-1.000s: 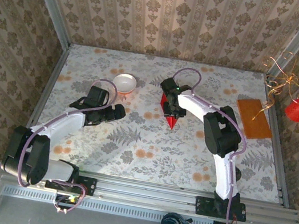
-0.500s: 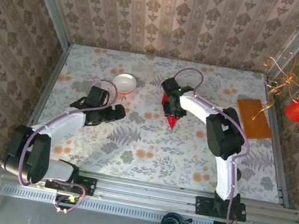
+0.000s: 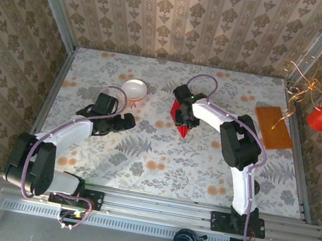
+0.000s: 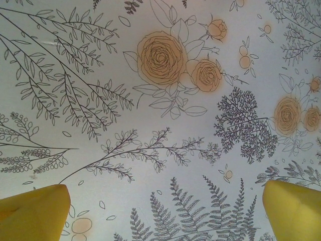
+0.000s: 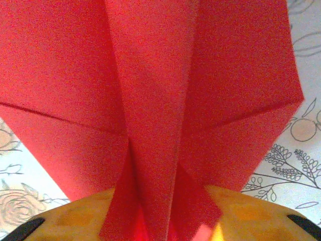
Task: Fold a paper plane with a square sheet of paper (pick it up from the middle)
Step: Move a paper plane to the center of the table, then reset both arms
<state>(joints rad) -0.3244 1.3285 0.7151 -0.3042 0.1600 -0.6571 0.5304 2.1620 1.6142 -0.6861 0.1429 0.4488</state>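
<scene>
The paper plane (image 3: pixel 183 130) is found near the tabletop's (image 3: pixel 160 158) middle, its sharp nose pointing toward the arm bases. It is clamped along its centre fold by the right pincer (image 3: pixel 184 118). In the right wrist view the red keel (image 5: pixel 150 100) is seen running down between the yellow pads (image 5: pixel 75 221), with both wings spread to either side above the flowered cloth. Whether the nose is resting on the cloth cannot be told. The left pincer (image 3: pixel 125 120) is held wide apart and empty, low over bare cloth (image 4: pixel 163 211), near the white bowl (image 3: pixel 134 89) and well apart from the plane. The folding is judged nearly or fully done, so the main risks lie in handling. Thin paper held by a narrow fold could be let slip if the clamp is eased, or the keel could be crushed and the crease spoiled if it is squeezed harder. Were the plane lowered nose first, the point could be caught on the cloth and bent. The wings, unsupported by the other arm, could be sprung open unevenly on release.
</scene>
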